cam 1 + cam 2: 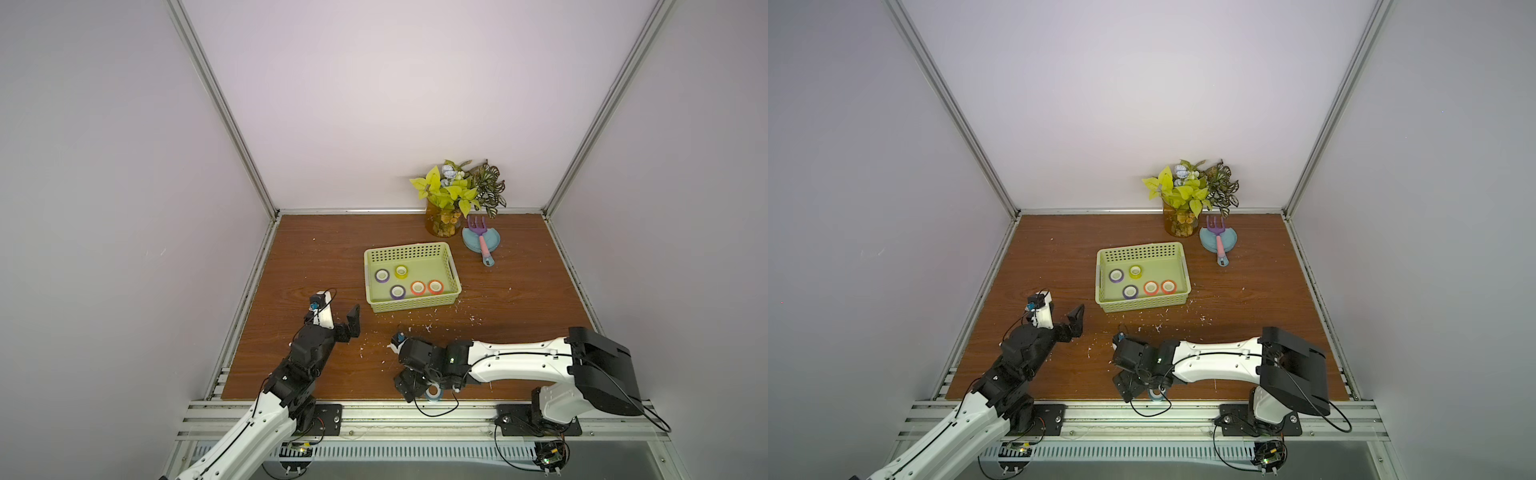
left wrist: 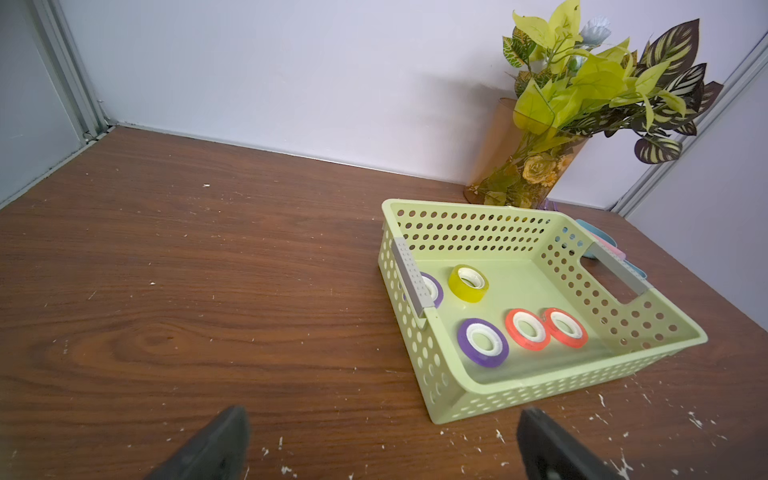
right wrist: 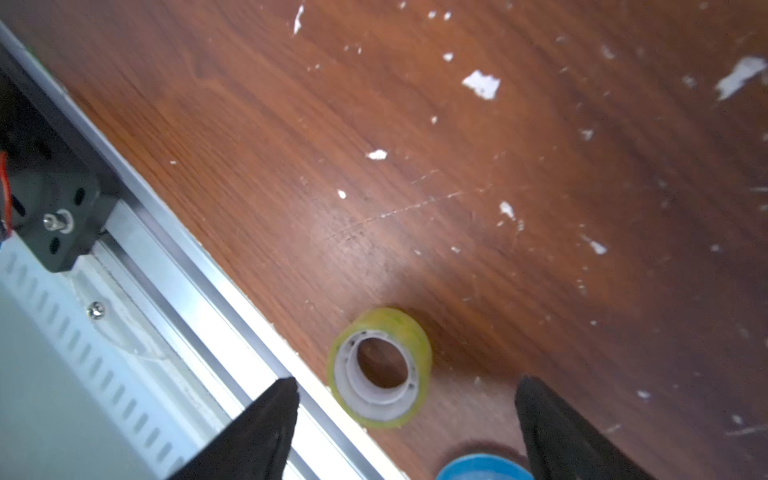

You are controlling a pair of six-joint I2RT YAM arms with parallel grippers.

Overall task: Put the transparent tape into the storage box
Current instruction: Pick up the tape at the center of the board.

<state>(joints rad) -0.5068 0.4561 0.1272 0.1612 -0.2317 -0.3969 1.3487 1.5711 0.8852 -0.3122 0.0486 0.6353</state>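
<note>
A yellow-green transparent tape roll lies flat on the wooden table right at its front edge, with a blue roll close beside it. My right gripper hangs over them, open, one finger on each side of the yellow-green roll and touching neither. In both top views only the blue roll shows under that gripper. The light-green storage box sits mid-table holding several rolls: purple, yellow and orange. My left gripper is open and empty, just left of the box's near corner.
A vase of artificial leaves stands at the back wall. Beside it a blue dish carries a pink and purple toy rake. An aluminium rail runs along the table's front edge. White flecks litter the wood.
</note>
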